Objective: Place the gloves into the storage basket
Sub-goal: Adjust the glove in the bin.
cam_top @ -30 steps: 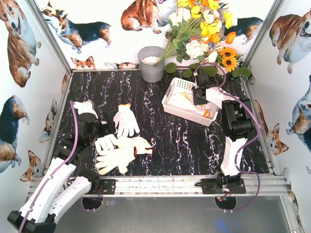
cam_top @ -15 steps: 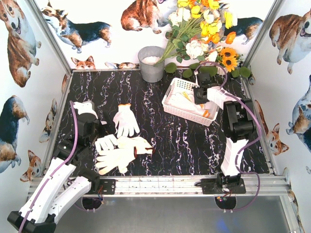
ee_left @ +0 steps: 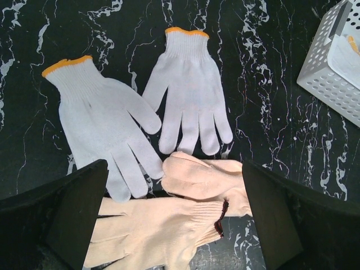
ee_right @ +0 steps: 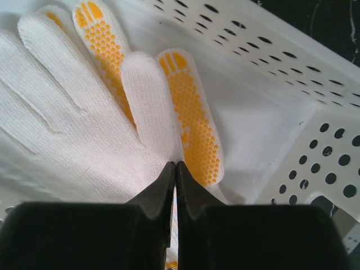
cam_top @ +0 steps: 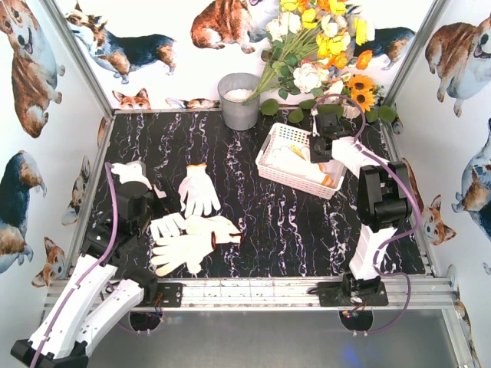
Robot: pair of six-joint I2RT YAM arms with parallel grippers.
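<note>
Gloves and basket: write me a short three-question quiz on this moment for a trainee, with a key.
1. True or false: the right gripper stands open above the storage basket.
2. How many gloves lie on the table, outside the basket? A) two B) four C) six
3. Fill in: in the left wrist view, the two whiter gloves have cuffs edged in ____.

Key: 1. False, its fingers are shut together, over a dotted glove in the basket. 2. B. 3. Orange.
</note>
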